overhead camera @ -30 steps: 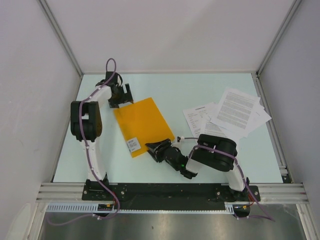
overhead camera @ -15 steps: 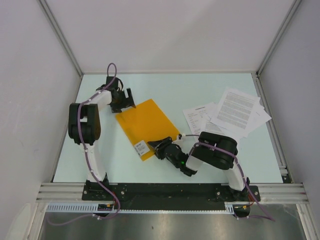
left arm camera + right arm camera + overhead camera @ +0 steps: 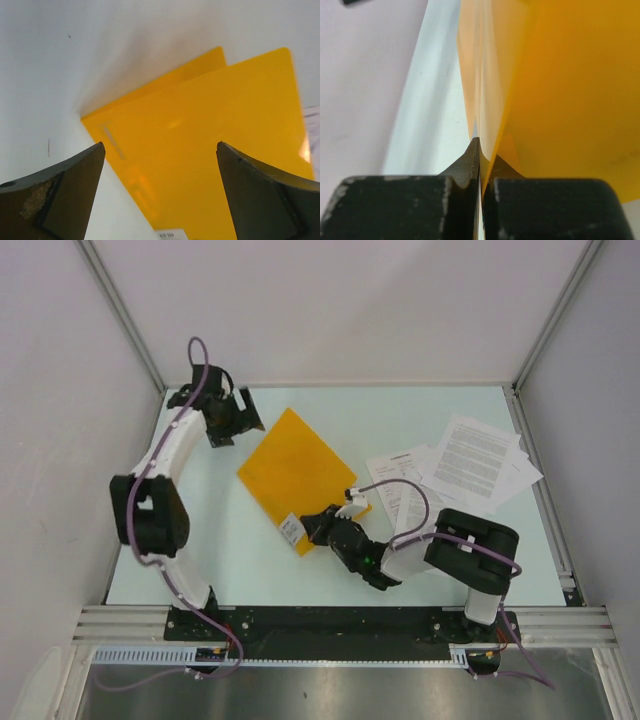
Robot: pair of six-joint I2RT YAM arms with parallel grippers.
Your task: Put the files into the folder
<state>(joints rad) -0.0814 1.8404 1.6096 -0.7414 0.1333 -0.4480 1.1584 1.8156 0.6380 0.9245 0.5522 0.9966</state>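
Observation:
The orange-yellow folder (image 3: 295, 470) lies at the middle of the table, its white label (image 3: 290, 528) at the near corner. My right gripper (image 3: 318, 528) is shut on the folder's near edge; in the right wrist view the jaws pinch the folder's covers (image 3: 555, 90), which spread apart beyond them. My left gripper (image 3: 240, 418) is open and empty, above the table just past the folder's far-left corner; its view shows the folder (image 3: 210, 150) between the spread fingers (image 3: 70, 195). The files (image 3: 470, 465) lie loose and overlapping at the right of the table.
Grey walls with metal rails (image 3: 120, 310) enclose the pale table (image 3: 400, 410) on three sides. The right arm's body (image 3: 470, 550) sits near the front, just below the files. The left arm (image 3: 160, 490) stretches along the left side.
The right gripper has closed on the folder and turned it, so its far corner swung up and right. The left gripper has risen from the folder's far edge.

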